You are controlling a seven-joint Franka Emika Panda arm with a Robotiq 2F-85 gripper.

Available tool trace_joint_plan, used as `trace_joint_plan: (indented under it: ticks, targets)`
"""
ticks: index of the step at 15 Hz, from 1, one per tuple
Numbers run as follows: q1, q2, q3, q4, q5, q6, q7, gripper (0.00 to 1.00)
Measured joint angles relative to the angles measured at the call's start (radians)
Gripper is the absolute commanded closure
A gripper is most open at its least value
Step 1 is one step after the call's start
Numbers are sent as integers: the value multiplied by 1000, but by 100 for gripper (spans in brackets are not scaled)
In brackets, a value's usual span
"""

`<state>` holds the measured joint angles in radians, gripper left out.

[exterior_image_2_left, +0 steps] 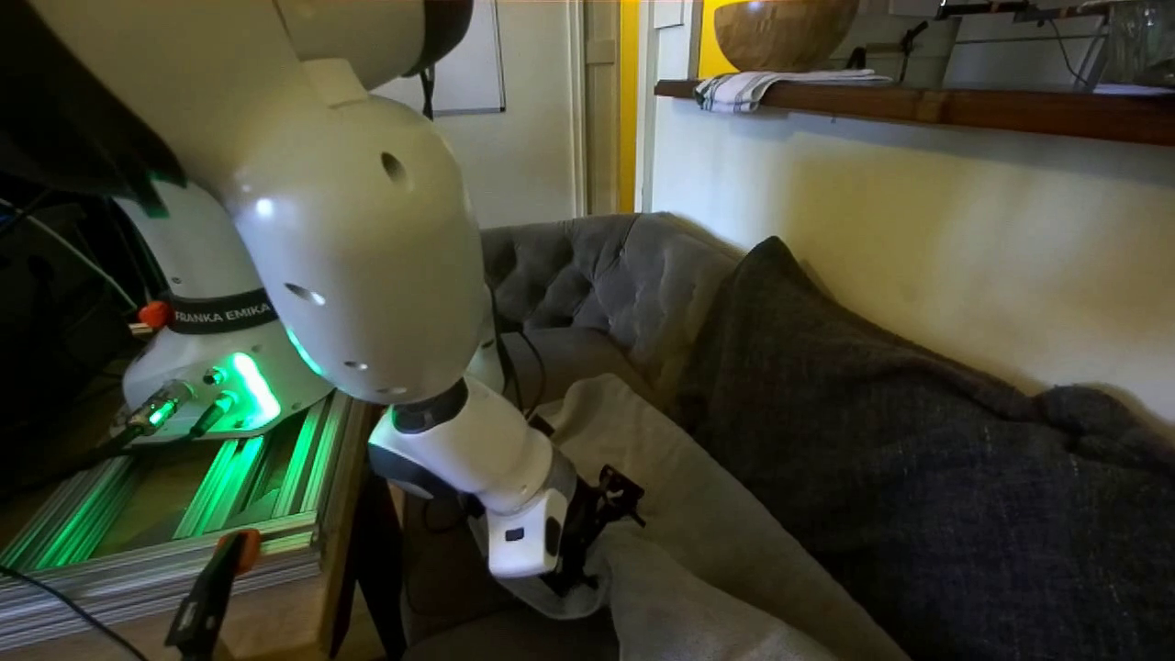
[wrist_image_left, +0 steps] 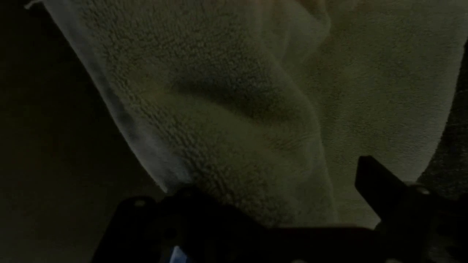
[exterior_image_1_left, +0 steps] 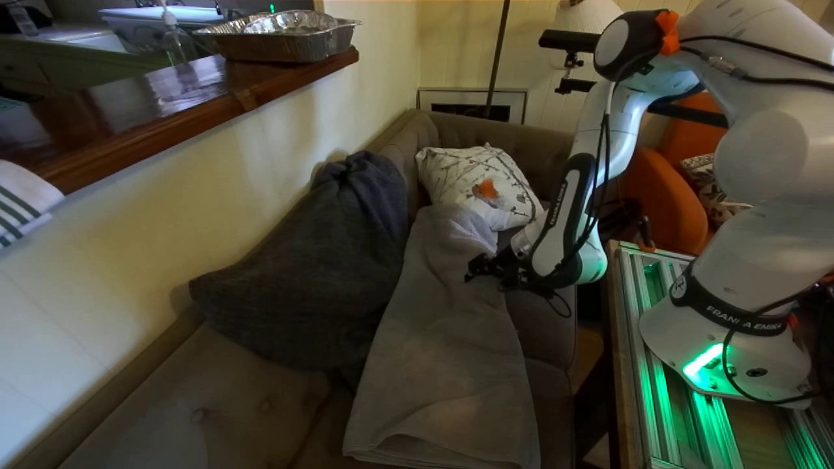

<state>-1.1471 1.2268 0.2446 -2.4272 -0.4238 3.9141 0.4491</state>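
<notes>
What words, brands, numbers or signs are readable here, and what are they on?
"FRANKA EMIKA": black band around the robot's base, in both exterior views.
"FRANKA EMIKA": dark strip along the arm, in an exterior view.
Too small to read: pale marks on the black clamp, and the round emblem on the band.
No number is readable; the dark wrist view shows no text.

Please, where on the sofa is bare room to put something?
Bare seat lies between the blanket and tufted sofa end; another narrow strip borders the blanket's robot-side edge. Crowded: the middle, with blanket, dark cushion and open gripper.
</notes>
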Motion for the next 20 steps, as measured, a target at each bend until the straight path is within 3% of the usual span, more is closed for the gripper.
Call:
trace_joint_plan:
  ticks: [5, 7, 11, 15, 20]
  targets:
    - [43, -19, -20, -5, 257, 53, -6, 0]
    - [63, -26, -22, -6, 296, 44, -3, 0]
    - [58, -46, -9, -26, 286, -57, 2, 0]
    - [-18, -67, 44, -63, 209, -134, 1, 0]
    - [-97, -70, 74, -82, 160, -138, -20, 0]
